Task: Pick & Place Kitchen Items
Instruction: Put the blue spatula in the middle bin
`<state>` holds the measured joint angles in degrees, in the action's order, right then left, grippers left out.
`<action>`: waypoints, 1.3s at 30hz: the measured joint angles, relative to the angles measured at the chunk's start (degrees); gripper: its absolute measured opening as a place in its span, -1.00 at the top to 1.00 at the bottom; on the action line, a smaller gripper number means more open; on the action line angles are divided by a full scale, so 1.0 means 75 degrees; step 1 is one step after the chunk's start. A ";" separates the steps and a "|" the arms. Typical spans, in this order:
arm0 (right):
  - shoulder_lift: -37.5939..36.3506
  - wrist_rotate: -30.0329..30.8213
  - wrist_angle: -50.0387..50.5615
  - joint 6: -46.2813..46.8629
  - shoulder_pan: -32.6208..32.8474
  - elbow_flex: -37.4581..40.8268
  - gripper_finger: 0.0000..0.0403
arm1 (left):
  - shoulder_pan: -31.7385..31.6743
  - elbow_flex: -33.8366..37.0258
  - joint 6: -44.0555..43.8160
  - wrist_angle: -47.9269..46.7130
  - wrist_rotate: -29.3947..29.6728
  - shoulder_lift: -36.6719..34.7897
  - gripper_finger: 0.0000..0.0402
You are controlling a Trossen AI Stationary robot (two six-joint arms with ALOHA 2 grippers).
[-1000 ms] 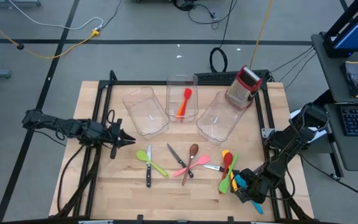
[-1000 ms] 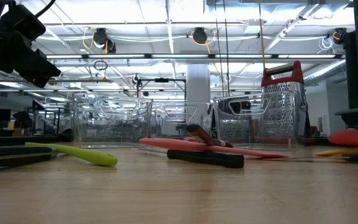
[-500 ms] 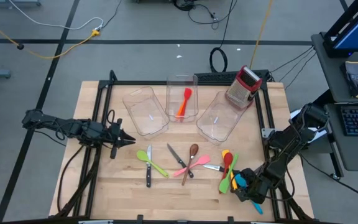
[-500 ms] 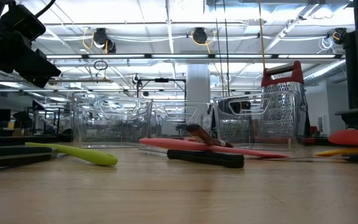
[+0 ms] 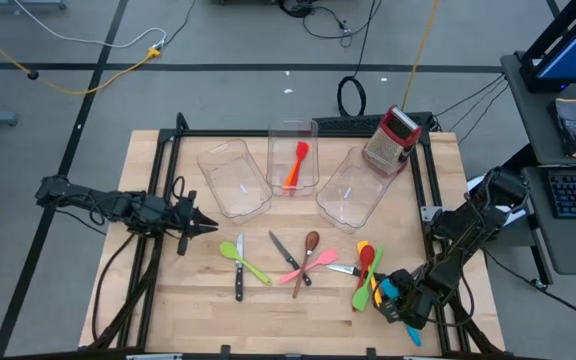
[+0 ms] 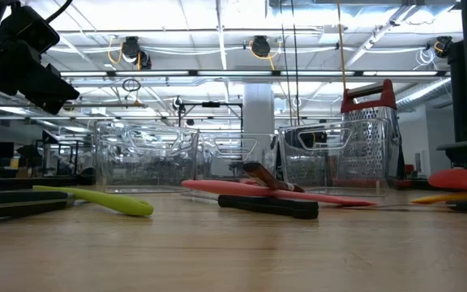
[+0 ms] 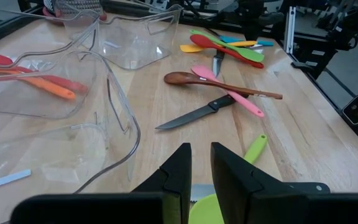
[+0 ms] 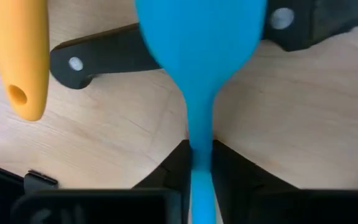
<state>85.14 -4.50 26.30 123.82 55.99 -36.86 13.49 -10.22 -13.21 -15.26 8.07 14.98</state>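
The kitchen items lie along the table's near half: a green spoon [image 5: 244, 259], two black-handled knives [image 5: 238, 281] [image 5: 286, 254], a brown spoon [image 5: 306, 258] and a pink spatula [image 5: 313, 264]. A red, orange, yellow and green cluster [image 5: 365, 272] lies at the near right. My right gripper [image 5: 396, 300] points down there, shut on a blue spoon [image 8: 201, 43]. My left gripper [image 5: 211, 226] hovers slightly open at mid-left, above the green spoon's bowl [image 7: 207, 211]. A red-orange spatula [image 5: 296, 165] lies in the middle bin. My right gripper pinches the blue spoon's neck [image 8: 199, 146], just behind the bowl, between its two fingers [image 8: 178, 163]. The fingers come from above, pointing steeply down, and lie across the handle. The bowl sits over two black knife handles [image 8: 104, 59]; whether it is lifted off them I cannot tell.
Three clear bins [image 5: 236, 178] [image 5: 293, 150] [image 5: 353, 188] stand across the far half, with a red-topped grater [image 5: 393, 140] at the far right. A yellow handle [image 8: 23, 56] lies close beside the blue spoon. Bare wood shows at the near left.
My right hand has tipped a little over the blue spoon at the near right. Nothing on the table has visibly moved.
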 joint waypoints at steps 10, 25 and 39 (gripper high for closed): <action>-0.0324 0.0001 -0.0312 0.0004 0.0000 0.0000 0.85 | 0.0001 0.0000 0.0000 0.0001 0.0001 0.0001 0.69; -0.1944 -0.0639 -0.0132 -0.0190 -0.0004 0.0032 0.95 | 0.0001 0.0000 0.0377 0.0006 0.0004 0.0001 0.69; -0.3279 0.1312 -0.1204 -0.0302 -0.0055 0.0020 0.95 | -0.0001 0.0000 0.0358 0.0006 0.0001 0.0001 0.69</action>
<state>60.55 5.33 17.27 121.56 55.58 -36.71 13.48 -10.22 -10.52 -15.21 8.08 14.99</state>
